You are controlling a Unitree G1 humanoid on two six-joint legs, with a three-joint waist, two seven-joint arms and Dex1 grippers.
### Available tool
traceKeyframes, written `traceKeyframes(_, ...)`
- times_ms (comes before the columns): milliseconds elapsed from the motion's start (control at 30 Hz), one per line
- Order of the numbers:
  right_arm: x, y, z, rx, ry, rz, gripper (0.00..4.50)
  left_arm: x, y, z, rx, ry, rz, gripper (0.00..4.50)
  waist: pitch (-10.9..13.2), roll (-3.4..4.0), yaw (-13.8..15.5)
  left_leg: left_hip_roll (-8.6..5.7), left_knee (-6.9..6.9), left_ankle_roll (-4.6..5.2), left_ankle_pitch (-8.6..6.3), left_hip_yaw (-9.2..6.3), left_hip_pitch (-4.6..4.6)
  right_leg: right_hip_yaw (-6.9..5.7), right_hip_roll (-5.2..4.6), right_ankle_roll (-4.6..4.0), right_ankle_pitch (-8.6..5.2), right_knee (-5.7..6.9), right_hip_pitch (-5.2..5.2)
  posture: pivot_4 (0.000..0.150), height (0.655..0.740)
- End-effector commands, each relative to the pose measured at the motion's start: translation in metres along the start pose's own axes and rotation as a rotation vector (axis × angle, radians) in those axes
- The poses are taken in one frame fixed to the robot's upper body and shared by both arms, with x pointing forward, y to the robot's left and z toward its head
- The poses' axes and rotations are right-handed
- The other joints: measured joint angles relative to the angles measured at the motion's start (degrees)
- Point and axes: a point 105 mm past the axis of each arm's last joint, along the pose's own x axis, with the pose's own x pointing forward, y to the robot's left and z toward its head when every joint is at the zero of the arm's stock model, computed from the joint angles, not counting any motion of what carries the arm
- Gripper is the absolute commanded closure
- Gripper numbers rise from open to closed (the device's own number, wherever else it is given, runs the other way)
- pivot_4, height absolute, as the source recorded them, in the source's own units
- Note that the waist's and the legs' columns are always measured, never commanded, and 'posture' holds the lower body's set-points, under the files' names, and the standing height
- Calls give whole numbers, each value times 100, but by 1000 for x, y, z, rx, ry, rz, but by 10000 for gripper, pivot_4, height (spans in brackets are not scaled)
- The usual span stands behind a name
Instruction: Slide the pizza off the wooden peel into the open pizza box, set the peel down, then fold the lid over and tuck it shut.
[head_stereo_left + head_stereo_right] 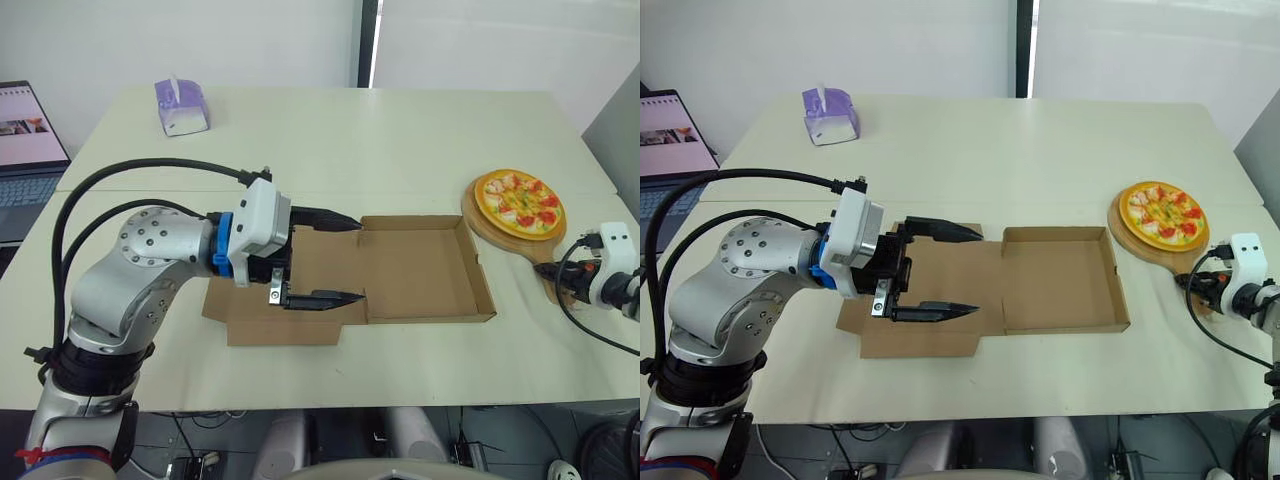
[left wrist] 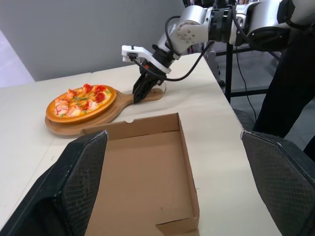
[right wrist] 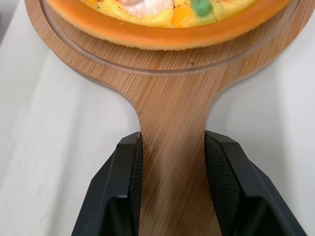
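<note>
Gripping the peel looks to be the step in hand. Right gripper (image 3: pixel 173 142) sits astride the handle (image 3: pixel 172 196) of the wooden peel (image 1: pixel 482 226). Both black fingers press against the handle's edges, so it is clenched on it as far as the wrist view tells. Left gripper (image 1: pixel 356 260) hovers with jaws spread wide over the flat lid (image 1: pixel 260 328), near the fold, holding nothing.

Position: pizza (image 1: pixel 518 202) rides on the peel's round blade. The peel lies on the table (image 1: pixel 400 130), just beside the right-hand wall of the pizza box (image 1: pixel 420 275). Tray is open, with the lid laid out flat toward the robot's left.

Doing it well, by judgement: the hold is on the narrow handle, well back from the load, so the blade will lever against the fingers.
- Lift slowly and keep the blade level until it clears the box wall.
- Tip only once it is over the tray floor.
- The light cardboard may skid, so the left gripper could steady it or should move clear.

Appearance: the pizza is round with an orange crust rim and red, white, green and yellow toppings. It is glossy and probably a model. It sits inside a shallow groove in the bamboo-grained peel, and that lip could catch the crust as it slides.
</note>
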Motion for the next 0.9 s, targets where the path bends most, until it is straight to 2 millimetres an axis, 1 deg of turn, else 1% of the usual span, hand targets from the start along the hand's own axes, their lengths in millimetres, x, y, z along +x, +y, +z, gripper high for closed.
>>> traceKeyframes(33, -17, 1, 58, -40, -233, 17, 29733, -10, 10, 9, 42, -7, 58, 0, 18, 31, 3, -2, 0, 0, 0, 4, -4, 3, -1, 0, 0, 0, -6, 1500, 7251)
traceKeyframes(100, -22, 7, 66, -78, -251, 44, 29733, -12, 13, 9, 42, -3, 70, 0, 27, 50, 20, -3, -2, 0, 0, 7, -7, 5, -2, 0, 0, 5, -14, 1500, 7251)
traceKeyframes(233, -37, 28, 77, -219, -246, 144, 29733, -19, 14, 8, 39, 19, 76, 0, 41, 86, 62, -3, -8, 1, -1, -3, -32, -2, -1, 0, 0, 6, -36, 1500, 7251)
traceKeyframes(367, -55, 45, 86, -318, -230, 224, 29733, -28, 15, 4, 36, 46, 98, 0, 41, 89, 75, -3, -3, 1, -1, -7, -69, -7, -1, 0, 0, 4, -66, 1500, 7251)
traceKeyframes(467, -68, 56, 88, -402, -194, 281, 29733, -33, 17, 0, 39, 73, 114, 0, 41, 88, 129, -4, 2, 1, 0, -12, -82, -11, -2, 0, 1, 6, -77, 1500, 7251)
traceKeyframes(567, -77, 65, 87, -501, -147, 322, 29733, -37, 17, -3, 43, 89, 116, 0, 41, 88, 159, -5, 3, 1, 0, -16, -85, -14, -2, 1, 1, 3, -76, 1500, 7251)
traceKeyframes(700, -82, 73, 80, -685, -76, 357, 29733, -39, 16, -3, 44, 99, 113, 0, 42, 87, 180, -6, 7, 1, 0, -19, -89, -16, -2, 1, 1, 0, -76, 1500, 7251)
traceKeyframes(800, -82, 72, 76, -792, -44, 359, 29733, -40, 14, -3, 41, 104, 103, 0, 42, 87, 177, -6, 7, 1, 0, -19, -89, -17, -2, 1, 1, 0, -76, 1500, 7251)
traceKeyframes(900, -81, 70, 76, -852, -42, 353, 29733, -40, 10, -3, 34, 105, 86, 0, 42, 87, 171, -6, 8, -1, 0, -18, -88, -16, -2, 1, 1, 1, -76, 1500, 7251)
